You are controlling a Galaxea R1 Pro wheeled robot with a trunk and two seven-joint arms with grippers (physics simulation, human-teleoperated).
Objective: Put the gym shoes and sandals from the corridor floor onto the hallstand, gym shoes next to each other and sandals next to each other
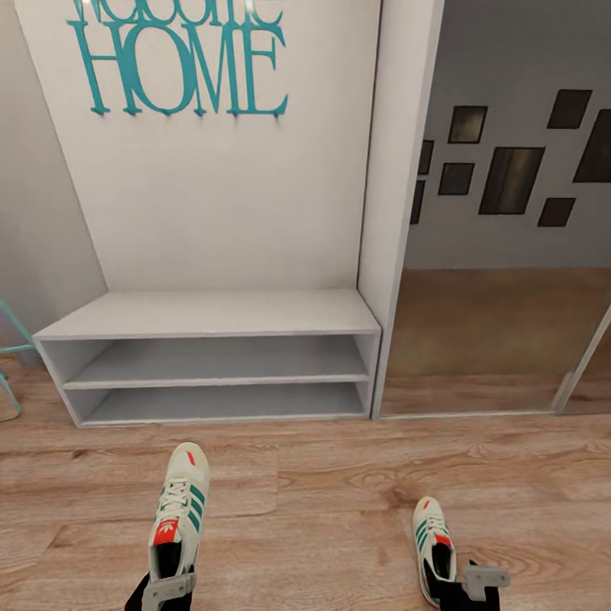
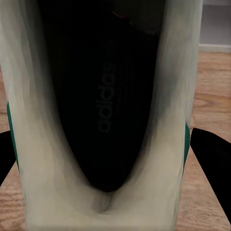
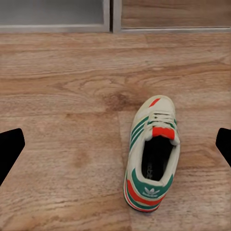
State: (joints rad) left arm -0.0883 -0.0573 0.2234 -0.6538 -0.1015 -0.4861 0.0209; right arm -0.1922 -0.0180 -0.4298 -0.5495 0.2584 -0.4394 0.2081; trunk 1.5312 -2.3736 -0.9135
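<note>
Judging by the fingers flanking it, one gym shoe (image 1: 176, 518) is already held by the left gripper (image 1: 168, 590), lifted off the floor, while the right gripper (image 1: 475, 585) is held wide open above the other gym shoe (image 3: 151, 154), which must be centred before descending.

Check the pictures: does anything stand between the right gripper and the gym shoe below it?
Nothing visible does. The right gripper hangs open above the right gym shoe, with bare corridor floor around the shoe.
</note>
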